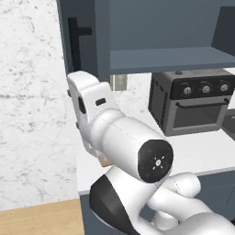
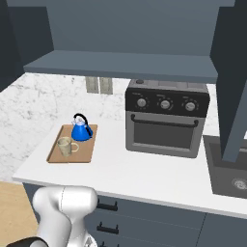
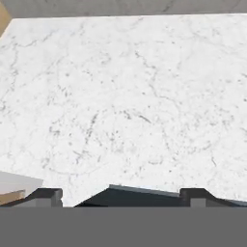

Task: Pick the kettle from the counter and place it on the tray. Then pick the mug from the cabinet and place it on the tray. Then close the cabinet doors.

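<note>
With kettle and mug sitting on the tray, the hand is hanging wide open and empty, both doors awaiting closing.

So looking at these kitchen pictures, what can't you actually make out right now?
- Tray in the left base view: the robot arm covers all but a corner.
- Left cabinet door in the left base view: cut off by the top edge.
- Right cabinet door in the right base view: cut off by the top edge.
- Mug: too small to show any contents.
- Kettle: spout too small to make out.
</note>
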### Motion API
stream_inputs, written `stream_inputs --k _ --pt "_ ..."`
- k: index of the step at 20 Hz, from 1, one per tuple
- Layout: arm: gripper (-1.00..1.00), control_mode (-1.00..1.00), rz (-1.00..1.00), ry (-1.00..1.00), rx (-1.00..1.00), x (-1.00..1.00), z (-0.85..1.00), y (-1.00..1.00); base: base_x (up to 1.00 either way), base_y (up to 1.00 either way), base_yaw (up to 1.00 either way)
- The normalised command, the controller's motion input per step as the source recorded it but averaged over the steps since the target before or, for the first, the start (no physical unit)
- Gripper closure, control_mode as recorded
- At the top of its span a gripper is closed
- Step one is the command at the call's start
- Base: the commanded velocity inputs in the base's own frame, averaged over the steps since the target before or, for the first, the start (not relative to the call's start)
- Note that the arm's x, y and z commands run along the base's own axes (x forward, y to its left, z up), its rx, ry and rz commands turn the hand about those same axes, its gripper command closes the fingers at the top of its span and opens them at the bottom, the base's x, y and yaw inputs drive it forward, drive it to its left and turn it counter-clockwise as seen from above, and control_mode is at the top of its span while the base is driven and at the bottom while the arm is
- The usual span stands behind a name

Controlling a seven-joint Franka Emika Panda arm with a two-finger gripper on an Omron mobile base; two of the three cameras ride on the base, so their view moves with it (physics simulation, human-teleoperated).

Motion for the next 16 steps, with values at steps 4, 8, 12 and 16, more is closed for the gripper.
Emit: stream_inputs --k 4,8,12,16 --pt "-1.00 -1.00 -0.24 0.00 0.00 0.21 0.04 -0.78 0.00 0.00 0.00" --pt "-1.00 -1.00 -0.21 0.00 0.00 0.31 0.02 -0.82 0.00 0.00 0.00" --pt "-1.00 -1.00 -0.19 0.00 0.00 0.39 0.00 -0.81 0.00 0.00 0.00" --pt "-1.00 -1.00 -0.16 0.01 0.00 0.53 0.00 -0.74 0.00 0.00 0.00"
